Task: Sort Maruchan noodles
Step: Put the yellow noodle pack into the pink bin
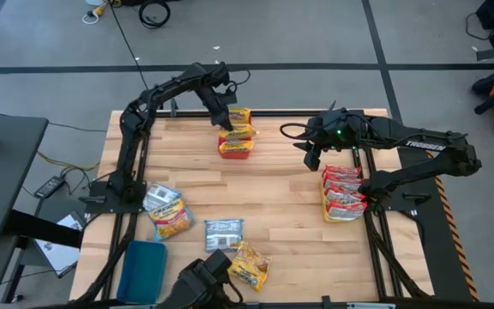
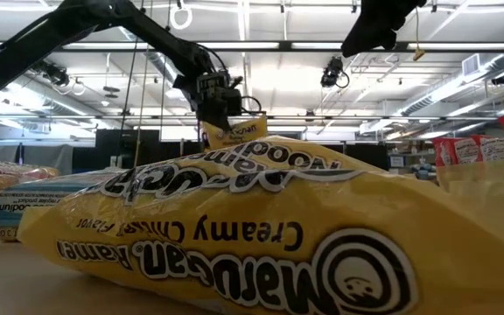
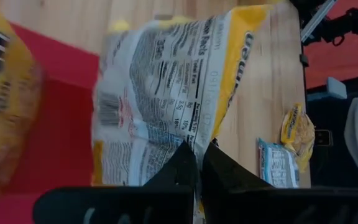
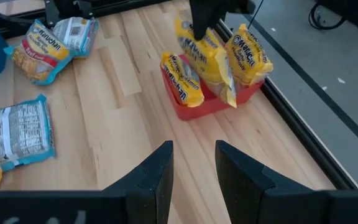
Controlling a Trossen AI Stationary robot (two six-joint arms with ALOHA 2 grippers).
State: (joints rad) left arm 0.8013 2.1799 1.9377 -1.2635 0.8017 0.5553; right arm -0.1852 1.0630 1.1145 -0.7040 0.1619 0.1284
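Wooden tabletop (image 1: 273,184) sat on a grey floor, a ceiling full of strip lights behind in the low view. Left gripper (image 1: 226,120) hung at the far edge over the red tray (image 1: 235,151), fingers pinched shut on a yellow-edged packet (image 3: 166,99) that dangled above the tray; left wrist view showed the pinch right at the packet's edge. Two more yellow packets (image 4: 182,78) already stood in that tray, leaning. Right gripper (image 4: 191,165) hovered mid-table with fingers parted, holding nothing, near a stack of red-edged packets (image 1: 343,190) at the right side. Unsorted packets lay at the near edge: a blue-edged pair (image 1: 166,210) beside the blue tray (image 1: 141,268), a blue-edged one label-down (image 1: 224,233), a yellow one (image 1: 249,264) closest to the low camera.

Step in hand looked like dropping the held packet into the red tray. To do it well: lower it into the free slot between the standing packets instead of onto their tops, keep it upright, and release only once its bottom edge is inside the tray walls. The grip was on a thin edge, so the packet could swing; a slow descent would help. Risk: knocking a leaning packet out over the table's far edge.
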